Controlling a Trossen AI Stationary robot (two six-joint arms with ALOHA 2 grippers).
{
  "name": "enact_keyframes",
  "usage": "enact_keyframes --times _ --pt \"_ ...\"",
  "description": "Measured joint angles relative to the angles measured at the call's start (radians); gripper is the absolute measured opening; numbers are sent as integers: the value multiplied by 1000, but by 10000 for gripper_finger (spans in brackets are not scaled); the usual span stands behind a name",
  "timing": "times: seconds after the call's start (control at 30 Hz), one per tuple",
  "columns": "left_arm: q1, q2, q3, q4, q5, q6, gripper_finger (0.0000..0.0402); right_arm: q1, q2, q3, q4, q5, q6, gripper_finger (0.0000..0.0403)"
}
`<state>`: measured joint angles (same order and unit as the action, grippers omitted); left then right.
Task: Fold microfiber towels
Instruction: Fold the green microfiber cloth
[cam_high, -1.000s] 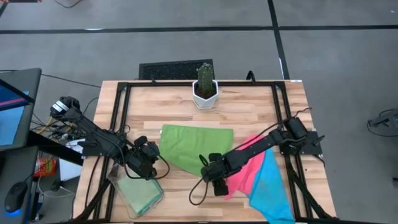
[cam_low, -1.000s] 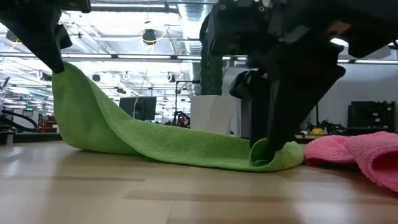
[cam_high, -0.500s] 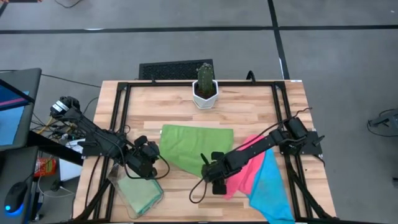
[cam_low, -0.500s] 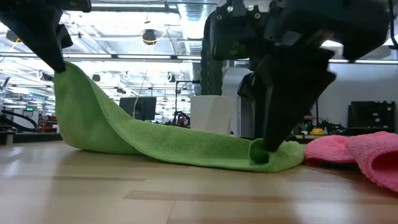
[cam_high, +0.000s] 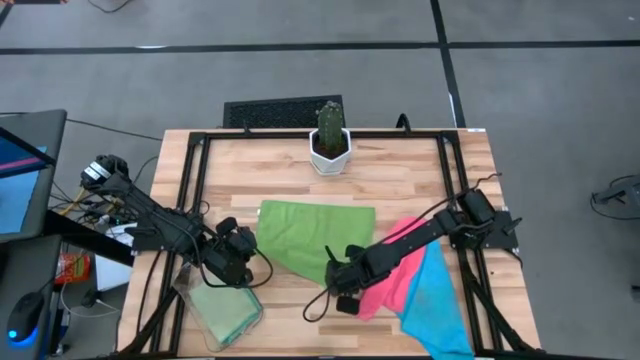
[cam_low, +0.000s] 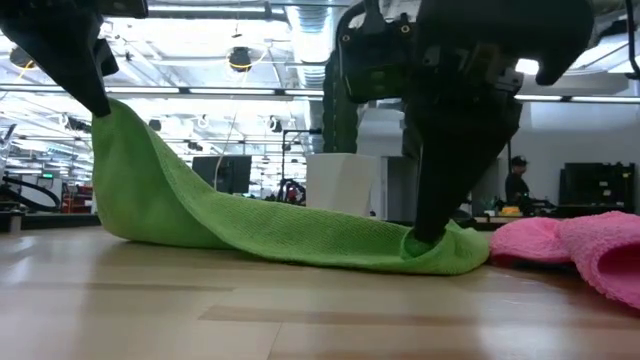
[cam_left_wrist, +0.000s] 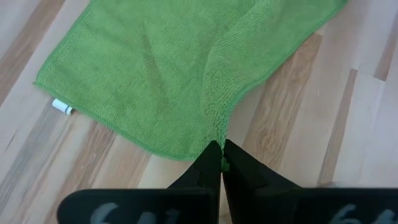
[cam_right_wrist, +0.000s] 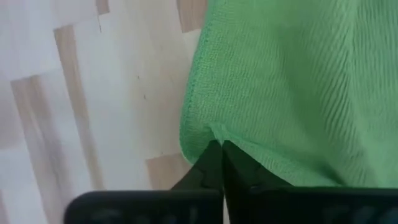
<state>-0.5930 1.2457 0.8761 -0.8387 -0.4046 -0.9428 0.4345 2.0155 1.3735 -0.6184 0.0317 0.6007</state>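
Since a second ago the right gripper (cam_high: 333, 281) has closed: its jaws, then spread around the near right corner of the green towel (cam_high: 312, 238), now pinch that corner between them, and in the right wrist view the cloth's hem runs straight into the shut fingertips (cam_right_wrist: 219, 148).

Largest is the wooden table (cam_high: 400, 172), with the green towel spread across its middle. Its left near corner is raised off the wood, clamped in the left gripper (cam_left_wrist: 221, 151), whose fingers sit tight together on the hem. A pink towel (cam_high: 398, 272) and a blue towel (cam_high: 436, 300) lie bunched at the right, seemingly overlapping. A clear bin (cam_high: 222, 312) at the near left holds another folded green cloth. A potted cactus (cam_high: 329, 138) stands at the far edge.
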Motion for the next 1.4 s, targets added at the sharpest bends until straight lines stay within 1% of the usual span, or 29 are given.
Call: enact_keyframes --times 0.07,0.17,0.33,0.47,0.57,0.73,0.87,0.97,1.07,1.2,1.33,1.4 --pt "-1 0 0 0 0 0 0 12 0 2 -4 1 61 12" --pt "-8 0 0 0 2 0 0 46 0 23 -10 25 160 22" --pt "-37 0 0 1 57 -27 0 135 -2 73 -14 135 359 10" --pt "-86 0 0 1 64 -89 0 209 -3 79 -22 268 606 12" --pt "-124 0 0 2 60 -124 0 246 -3 78 -88 346 808 22" --pt "-172 0 0 2 60 -186 0 283 -3 77 -209 424 1103 20" --pt "-186 0 0 0 59 -190 0 303 -3 77 -271 440 1242 16" --pt "-180 0 0 -5 38 -182 0 289 -5 77 -308 438 1285 23" --pt "-154 -1 -9 -16 -3 -166 0 248 -18 77 -330 438 1270 25" --pt "-98 -1 -32 -50 -3 -119 0 173 -55 77 -373 439 1171 21" --pt "-25 -1 -49 -77 -6 -60 0 86 -100 77 -463 442 1056 20" --pt "12 -1 -49 -99 -28 -20 0 45 -121 77 -515 442 996 23"
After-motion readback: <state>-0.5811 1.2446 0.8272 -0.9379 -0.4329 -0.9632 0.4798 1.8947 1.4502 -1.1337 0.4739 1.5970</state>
